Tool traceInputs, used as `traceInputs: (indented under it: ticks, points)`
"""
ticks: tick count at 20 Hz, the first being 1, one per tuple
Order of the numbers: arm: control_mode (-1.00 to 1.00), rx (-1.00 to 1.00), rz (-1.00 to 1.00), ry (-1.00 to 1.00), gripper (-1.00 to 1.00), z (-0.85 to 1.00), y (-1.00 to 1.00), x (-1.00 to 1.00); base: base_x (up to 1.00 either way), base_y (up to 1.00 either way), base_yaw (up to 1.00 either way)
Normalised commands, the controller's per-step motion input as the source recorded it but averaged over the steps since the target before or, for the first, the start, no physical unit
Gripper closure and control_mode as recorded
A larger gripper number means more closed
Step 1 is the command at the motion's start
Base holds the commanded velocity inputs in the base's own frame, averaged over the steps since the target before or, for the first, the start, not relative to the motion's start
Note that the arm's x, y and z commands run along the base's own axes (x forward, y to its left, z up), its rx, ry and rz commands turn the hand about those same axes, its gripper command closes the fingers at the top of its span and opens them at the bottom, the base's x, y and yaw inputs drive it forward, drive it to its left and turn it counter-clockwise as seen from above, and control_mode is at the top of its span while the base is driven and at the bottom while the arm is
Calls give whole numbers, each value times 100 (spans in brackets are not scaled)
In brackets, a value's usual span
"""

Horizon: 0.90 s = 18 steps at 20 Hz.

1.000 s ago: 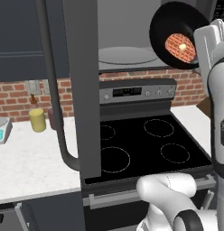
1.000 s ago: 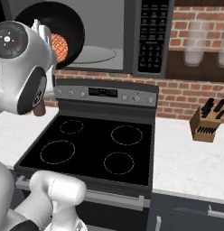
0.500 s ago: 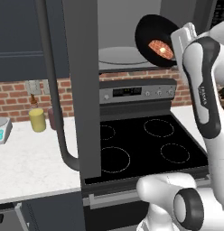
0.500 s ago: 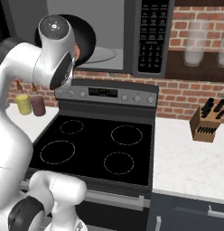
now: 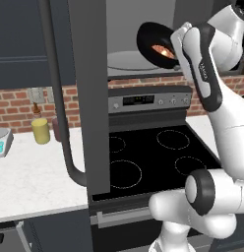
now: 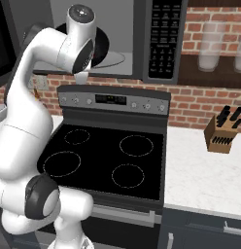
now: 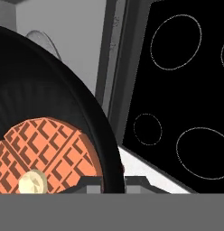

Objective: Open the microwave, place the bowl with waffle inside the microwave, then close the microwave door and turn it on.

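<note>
The microwave [image 5: 136, 19] stands open over the stove, showing its light grey inside and round turntable [image 5: 125, 61]. Its keypad panel [image 6: 163, 39] is on the right. The microwave door [image 5: 89, 98] is swung out towards me, its long bar handle [image 5: 57, 98] on the near edge. My gripper [image 5: 176, 43] is shut on the rim of the black bowl [image 5: 152, 38], which hangs tilted at the cavity's mouth above the turntable. The orange-brown waffle [image 5: 161, 50] lies in it. In the hand view the bowl [image 7: 64, 94] and waffle [image 7: 50, 151] sit close, with my gripper [image 7: 113, 182] pinching the rim.
The black stove [image 5: 153, 157] with its control panel [image 6: 112, 99] lies below. A yellow jar [image 5: 41, 131] and a small scale [image 5: 0, 142] stand on the left counter [image 5: 35, 177]. A knife block [image 6: 223, 133] stands on the right counter [image 6: 200, 175].
My arm has carried the bowl a little leftward and further in at the mouth of the open cavity. The grip has stayed shut and the door has not moved.
</note>
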Motion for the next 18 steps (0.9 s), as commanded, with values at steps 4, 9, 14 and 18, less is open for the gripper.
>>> traceInputs:
  ticks: [4,9,14,18]
  points:
    - [-100,-3,0,0,100,-43,22,24,0,0,0]
    - [-100,-1,0,0,100,-26,16,20,0,0,0]
    - [-100,0,0,0,100,0,0,37,0,0,0]
    - [-100,0,0,0,100,7,0,46,0,0,0]
